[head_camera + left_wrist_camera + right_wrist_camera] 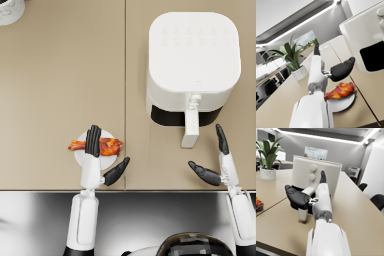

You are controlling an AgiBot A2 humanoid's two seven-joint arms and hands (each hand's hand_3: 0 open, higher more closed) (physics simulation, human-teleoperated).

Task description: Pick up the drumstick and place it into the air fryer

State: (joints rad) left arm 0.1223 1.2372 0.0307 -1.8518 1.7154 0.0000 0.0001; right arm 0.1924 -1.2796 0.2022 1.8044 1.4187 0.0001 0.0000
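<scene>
The drumstick (pixel 100 146) lies on a small white plate (pixel 82 157) near the front edge of the tan tabletop (pixel 60 90), its meaty end pointing toward the air fryer (pixel 192 60). The left robot hand (pixel 95 150) is stretched out flat above the drumstick, fingers straight and together, thumb spread out to the side; it grasps nothing, and the left wrist view shows the drumstick (pixel 341 91) resting on the plate (pixel 342 103) beneath the thumb, not pinched. Whether the fingers actually touch the meat cannot be told. The white air fryer stands further back and to the right on the tabletop, its drawer closed and a dark panel on its front, with the handle (pixel 191 127) pointing toward the robot. The right robot hand (pixel 215 160) is released, fingers extended and thumb apart, holding nothing, just beside the handle on its right side without touching it. A potted plant (pixel 293 58) in a white pot sits at the far left corner of the tabletop.
</scene>
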